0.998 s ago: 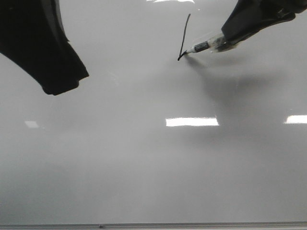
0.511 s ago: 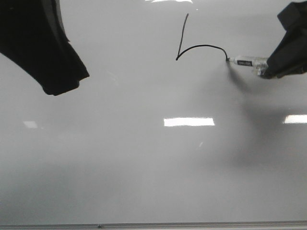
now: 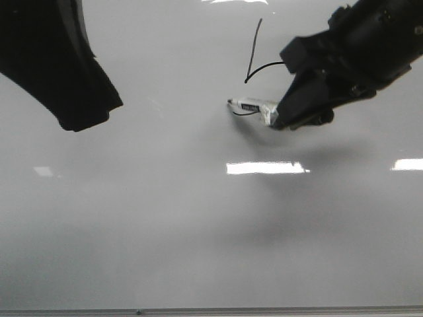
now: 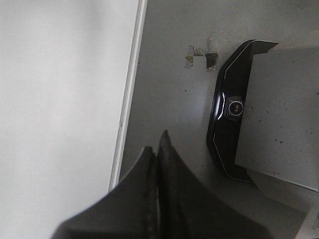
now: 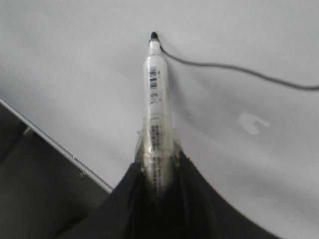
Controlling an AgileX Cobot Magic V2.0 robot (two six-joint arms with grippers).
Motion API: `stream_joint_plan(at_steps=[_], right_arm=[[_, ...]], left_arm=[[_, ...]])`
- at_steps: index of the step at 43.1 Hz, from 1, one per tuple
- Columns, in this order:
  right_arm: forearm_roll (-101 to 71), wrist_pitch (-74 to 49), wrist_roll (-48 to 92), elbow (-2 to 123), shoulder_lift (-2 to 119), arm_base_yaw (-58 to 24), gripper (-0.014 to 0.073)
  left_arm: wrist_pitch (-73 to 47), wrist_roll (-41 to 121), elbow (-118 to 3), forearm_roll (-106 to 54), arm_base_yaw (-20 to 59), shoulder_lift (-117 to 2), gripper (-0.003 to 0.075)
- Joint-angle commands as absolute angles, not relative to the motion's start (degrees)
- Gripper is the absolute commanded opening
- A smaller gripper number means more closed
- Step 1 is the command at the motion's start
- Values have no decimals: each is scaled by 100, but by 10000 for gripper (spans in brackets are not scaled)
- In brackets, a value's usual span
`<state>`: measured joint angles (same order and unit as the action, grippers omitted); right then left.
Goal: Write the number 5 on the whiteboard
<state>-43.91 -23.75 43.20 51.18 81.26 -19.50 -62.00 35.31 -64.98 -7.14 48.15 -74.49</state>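
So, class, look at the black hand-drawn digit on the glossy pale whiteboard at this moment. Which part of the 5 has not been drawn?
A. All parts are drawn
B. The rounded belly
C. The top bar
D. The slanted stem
C: the black hand-drawn digit on the glossy pale whiteboard shows a slanted stem and a belly curving to the white marker in the right gripper, but no top bar.

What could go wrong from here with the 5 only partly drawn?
The number 5 has its stem and most of its belly but no top bar yet; the right gripper hides part of the stroke in the front view, so placing the bar may be off. The marker sits between the fingertips and might slip under pressure on the whiteboard.
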Motion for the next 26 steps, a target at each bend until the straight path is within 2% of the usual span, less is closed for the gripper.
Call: stream_joint_plan(at_steps=[1, 12, 26], right_arm=[[-4550, -2207, 4317, 5430, 7555, -1886, -58], [-4555, -2416, 4304, 5800, 7478, -1107, -58], [-4561, -2533, 4304, 6105, 7754, -1227, -58]], left_arm=[[-6016, 3497, -6680, -789, 4858, -7268, -20], [-6026, 3497, -6680, -800, 4858, -7268, -20], [-6026, 3497, -6680, -808, 4858, -7268, -20]])
